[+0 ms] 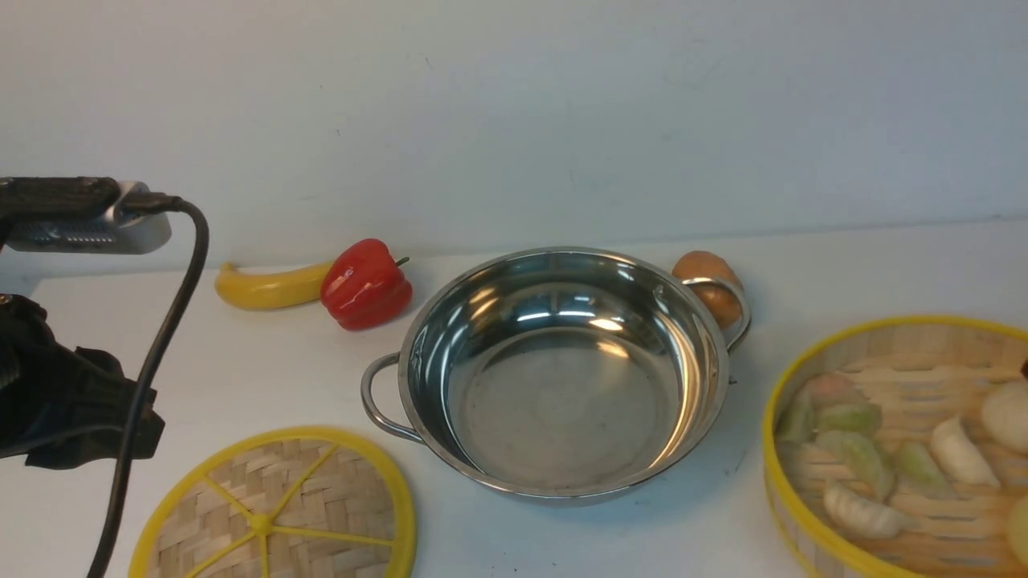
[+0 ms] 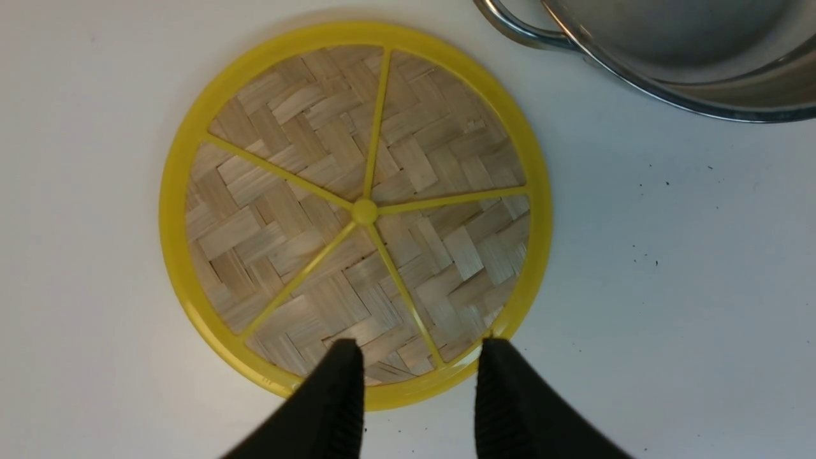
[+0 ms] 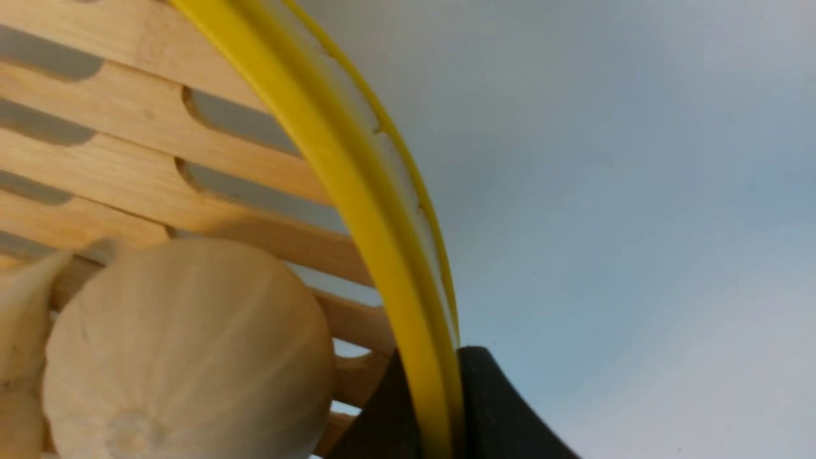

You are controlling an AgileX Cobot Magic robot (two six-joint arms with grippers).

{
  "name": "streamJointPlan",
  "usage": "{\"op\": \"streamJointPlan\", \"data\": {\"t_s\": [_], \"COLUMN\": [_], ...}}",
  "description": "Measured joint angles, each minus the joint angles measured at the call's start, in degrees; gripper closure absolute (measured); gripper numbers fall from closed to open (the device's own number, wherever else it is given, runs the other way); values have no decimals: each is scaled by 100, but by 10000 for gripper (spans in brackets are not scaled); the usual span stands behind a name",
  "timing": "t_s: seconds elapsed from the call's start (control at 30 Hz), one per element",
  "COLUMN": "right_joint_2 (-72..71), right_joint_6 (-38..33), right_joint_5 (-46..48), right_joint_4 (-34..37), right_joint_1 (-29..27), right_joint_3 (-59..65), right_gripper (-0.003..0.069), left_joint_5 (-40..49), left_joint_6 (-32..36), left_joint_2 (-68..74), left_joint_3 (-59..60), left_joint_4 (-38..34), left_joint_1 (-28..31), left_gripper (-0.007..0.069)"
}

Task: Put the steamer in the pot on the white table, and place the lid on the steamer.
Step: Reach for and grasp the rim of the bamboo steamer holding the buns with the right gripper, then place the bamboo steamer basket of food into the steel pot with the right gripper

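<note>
The shiny steel pot [image 1: 562, 369] stands empty in the middle of the white table [image 1: 265, 361]. The flat woven lid [image 1: 281, 514] lies on the table to the pot's front left. In the left wrist view my left gripper [image 2: 421, 363] is open, its two black fingers hovering over the lid's [image 2: 363, 210] near rim. The steamer [image 1: 891, 323], holding several dumplings [image 1: 859, 457], is at the right. My right gripper [image 3: 440, 408] is shut on the steamer's yellow rim [image 3: 360, 204], one finger inside and one outside. It is hidden in the front view.
A banana [image 1: 265, 287] and a red pepper [image 1: 365, 283] lie behind the pot on the left. A brown potato [image 1: 711, 289] sits behind the pot's right handle. My left arm [image 1: 72, 401] and its cable [image 1: 161, 345] hang at the left edge. A round bun [image 3: 191, 344] lies in the steamer.
</note>
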Motion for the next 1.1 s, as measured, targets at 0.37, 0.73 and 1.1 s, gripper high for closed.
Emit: {"op": "streamJointPlan", "data": {"t_s": [0.37, 0.73, 1.1], "right_joint_2": [121, 1331, 2573], "right_joint_6": [-251, 150, 320], "right_joint_5": [-11, 36, 31], "right_joint_4": [1509, 1366, 1412], "right_joint_1": [188, 1444, 2127], "right_joint_3": [-1702, -3115, -4307], "right_gripper": [603, 603, 603], "left_joint_5": [0, 0, 0], "left_joint_6": [0, 0, 0], "left_joint_2": [0, 0, 0], "left_joint_3": [0, 0, 0], "left_joint_4": [0, -5, -17], "left_joint_1": [0, 0, 0], "left_gripper": [383, 383, 383]}}
